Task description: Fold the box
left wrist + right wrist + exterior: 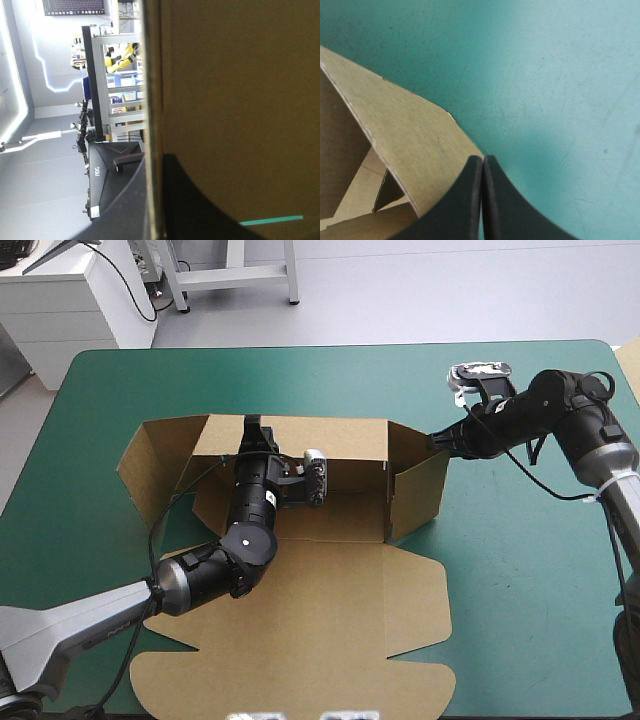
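Left tool (156, 170) pinches the box (240, 90) wall; one finger hidden.

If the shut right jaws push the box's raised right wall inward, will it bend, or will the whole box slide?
The right wall probably hinges at its crease rather than bending: the board stands straight. The box, one thin sheet, is likely light and could slide, though the left jaws at the back wall may anchor it.

Pretty plain room tbh: pale grey floor (420, 290) past the far edge of the teal-green worktop (530, 570), a white cabinet (70, 300) off its far-left corner and a grey metal frame (235, 275) standing beside it.
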